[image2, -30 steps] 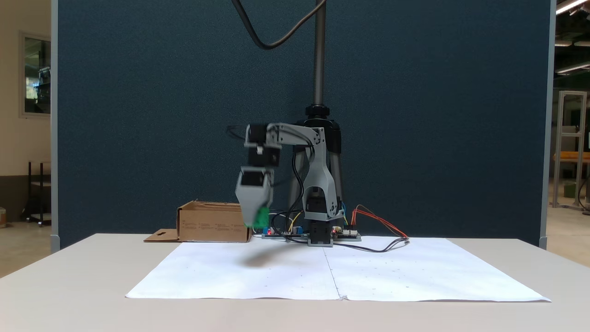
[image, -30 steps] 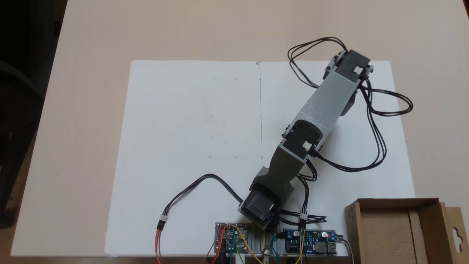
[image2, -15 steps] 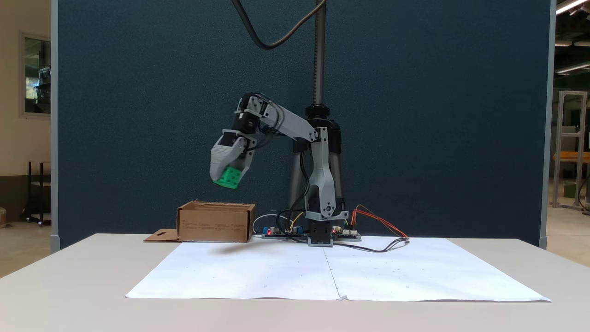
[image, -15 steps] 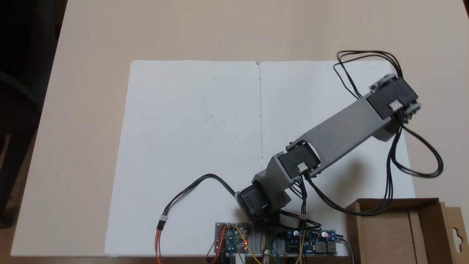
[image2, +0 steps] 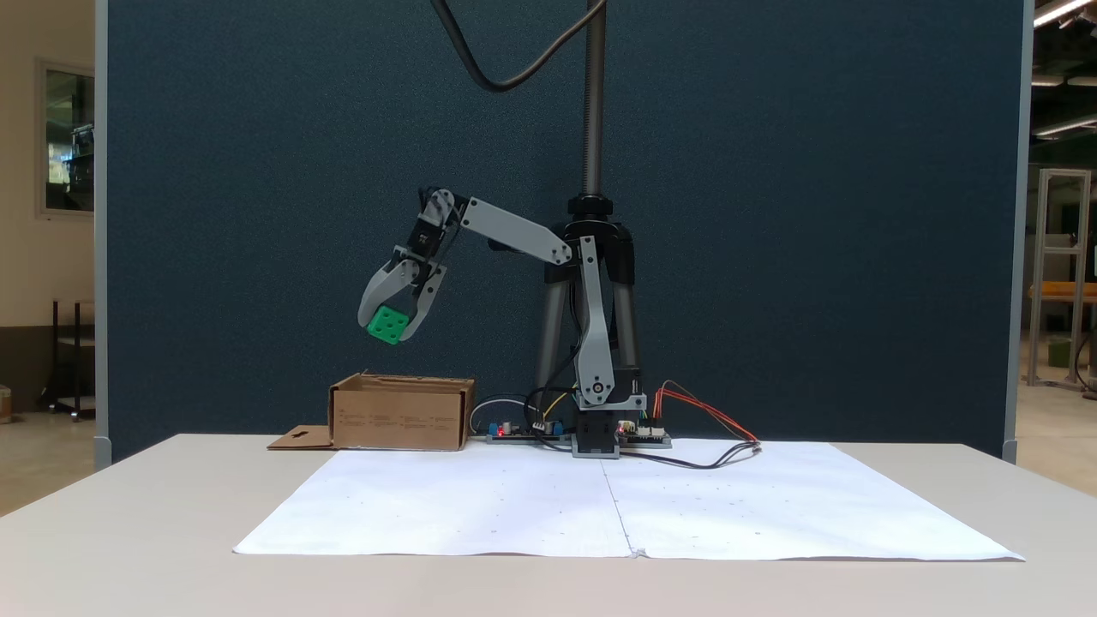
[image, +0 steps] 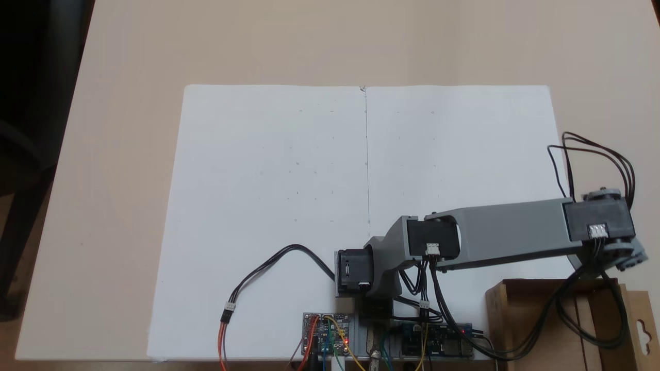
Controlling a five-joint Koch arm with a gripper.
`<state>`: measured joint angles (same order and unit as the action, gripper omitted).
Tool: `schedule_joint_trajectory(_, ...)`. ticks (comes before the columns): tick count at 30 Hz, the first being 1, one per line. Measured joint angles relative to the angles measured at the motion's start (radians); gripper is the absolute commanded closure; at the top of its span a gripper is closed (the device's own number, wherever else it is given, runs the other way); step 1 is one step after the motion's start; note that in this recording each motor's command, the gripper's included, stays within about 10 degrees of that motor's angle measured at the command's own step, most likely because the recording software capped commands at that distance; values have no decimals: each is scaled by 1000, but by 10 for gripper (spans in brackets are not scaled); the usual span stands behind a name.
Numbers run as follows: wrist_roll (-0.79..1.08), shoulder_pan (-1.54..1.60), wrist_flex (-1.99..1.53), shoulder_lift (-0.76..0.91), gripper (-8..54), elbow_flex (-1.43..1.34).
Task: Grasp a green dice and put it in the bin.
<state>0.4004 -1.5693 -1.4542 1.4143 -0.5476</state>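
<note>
**Carrying the green dice above the bin**

Reaching toward the right edge of a fixed view from above, the arm's wrist covers whatever it carries; the bin sits lower right, cut off by the frame.

From the front in a fixed view, the hand grips the green dice left of centre, well above the bin on the bench.
</note>
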Motion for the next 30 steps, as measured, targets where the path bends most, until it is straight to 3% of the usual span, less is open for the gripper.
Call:
schedule_joint_trajectory(10,0,-164,195,-2,335,-425)
schedule_joint_trajectory(17,0,-164,249,0,330,-454)
schedule_joint_trajectory(18,0,-164,252,0,206,-454)
schedule_joint_trajectory(19,0,-164,256,0,131,-454)
schedule_joint_trajectory(22,0,-176,273,0,35,-453)
schedule_joint_trajectory(30,0,-190,324,2,25,-453)
